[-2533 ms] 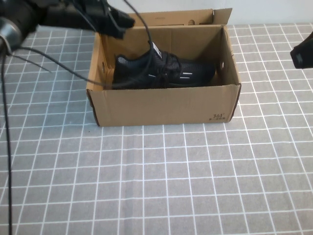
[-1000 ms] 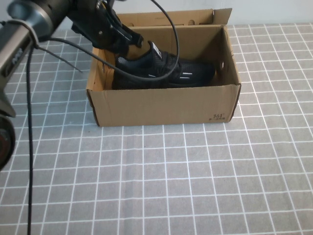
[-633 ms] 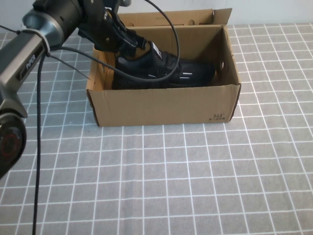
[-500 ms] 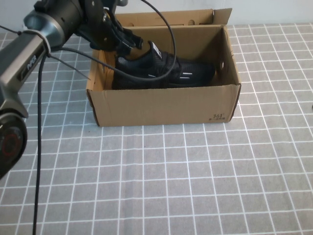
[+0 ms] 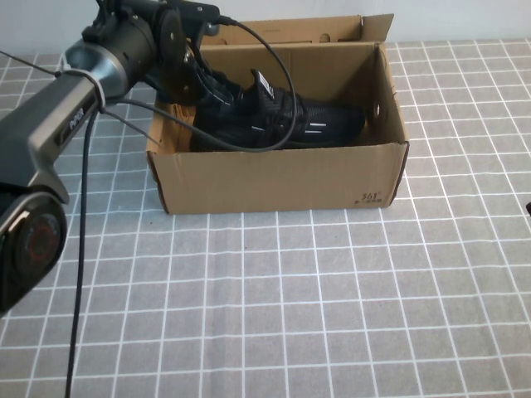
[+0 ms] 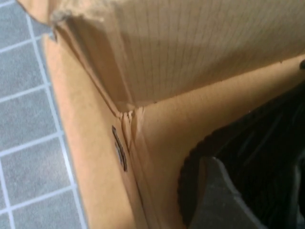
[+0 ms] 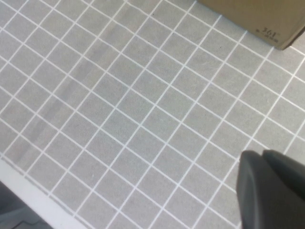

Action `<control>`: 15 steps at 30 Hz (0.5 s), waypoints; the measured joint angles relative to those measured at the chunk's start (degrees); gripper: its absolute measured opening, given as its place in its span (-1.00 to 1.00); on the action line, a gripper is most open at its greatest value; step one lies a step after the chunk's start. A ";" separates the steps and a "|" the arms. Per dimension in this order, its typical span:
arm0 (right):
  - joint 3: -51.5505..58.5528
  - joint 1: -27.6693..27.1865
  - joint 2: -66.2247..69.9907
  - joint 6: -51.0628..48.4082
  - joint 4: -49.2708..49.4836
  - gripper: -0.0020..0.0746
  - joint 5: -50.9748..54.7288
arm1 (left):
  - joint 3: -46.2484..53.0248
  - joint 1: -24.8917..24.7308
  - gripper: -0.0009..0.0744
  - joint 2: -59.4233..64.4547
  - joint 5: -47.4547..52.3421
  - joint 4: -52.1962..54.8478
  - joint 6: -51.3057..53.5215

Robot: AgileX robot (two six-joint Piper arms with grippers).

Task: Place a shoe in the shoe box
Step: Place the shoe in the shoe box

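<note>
The black knit shoe (image 5: 286, 120) lies on its side inside the open brown shoe box (image 5: 282, 178), heel toward the box's left end and white-labelled tongue up. My left gripper (image 5: 214, 89) reaches down into the box's left end, right at the shoe's heel. The left wrist view shows the box's inner corner (image 6: 128, 114) and the dark shoe (image 6: 257, 157) close up. My right gripper (image 7: 261, 153) is shut and empty, hovering over the tiled surface near the box's "361" corner (image 7: 268, 33).
The box's lid flap (image 5: 290, 31) stands open at the back. Black cables (image 5: 282, 50) from the left arm loop over the box and shoe. Grey tiled tabletop (image 5: 290, 307) lies in front of the box.
My left gripper has come down from above the box's left wall into the box, onto the shoe's heel. The right gripper has left the high view. The shoe has not visibly moved.
</note>
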 joint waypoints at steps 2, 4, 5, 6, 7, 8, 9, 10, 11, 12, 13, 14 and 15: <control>0.00 0.00 -0.08 -0.10 0.00 -0.99 0.00 | 0.00 0.00 -0.15 0.38 -0.79 0.00 -0.10; 0.00 0.00 -0.08 -0.10 -0.13 -0.99 0.00 | 0.00 0.00 -0.20 0.78 -1.44 0.00 -0.10; 0.00 0.00 -0.08 -0.21 -0.12 -0.99 0.00 | 0.00 0.00 -0.25 0.90 -1.74 0.00 -0.10; 0.00 0.00 -0.08 -0.33 -0.12 -0.99 0.00 | 0.00 0.00 -0.30 1.06 -2.11 0.00 -0.10; 0.00 0.00 -0.08 -0.58 -0.12 -0.99 0.00 | 0.00 0.00 -0.35 1.29 -2.37 0.00 -0.10; 0.00 0.00 -0.08 -0.81 -0.12 -0.99 0.00 | 0.00 0.00 -0.42 1.44 -2.60 0.00 -0.10; 0.00 0.00 -0.08 -0.82 -0.12 -0.99 0.00 | 0.00 0.00 -0.50 1.54 -2.84 0.00 -0.10; 0.00 0.00 -0.08 -0.90 -0.12 -0.99 0.00 | 0.00 0.00 -0.58 1.68 -2.97 0.00 -0.10; 0.00 0.00 -0.08 -0.95 -0.12 -0.99 0.00 | 0.00 0.00 -0.70 1.72 -3.32 -0.11 -0.10; 0.00 0.00 -0.08 -0.95 -0.12 -0.99 0.00 | 0.00 0.00 -0.79 1.72 -3.92 -0.31 0.24; 0.00 0.00 -0.08 -1.04 -0.12 -0.99 0.00 | 0.00 0.00 -0.85 1.72 -4.42 -0.35 1.03; 0.00 0.00 -0.08 -1.04 -0.12 -0.99 0.00 | 0.00 0.00 -0.89 1.82 -5.13 -0.45 2.63; 0.00 0.00 -0.08 -1.04 -0.37 -0.99 -0.04 | 0.00 0.00 -0.92 1.86 -5.97 -0.67 4.56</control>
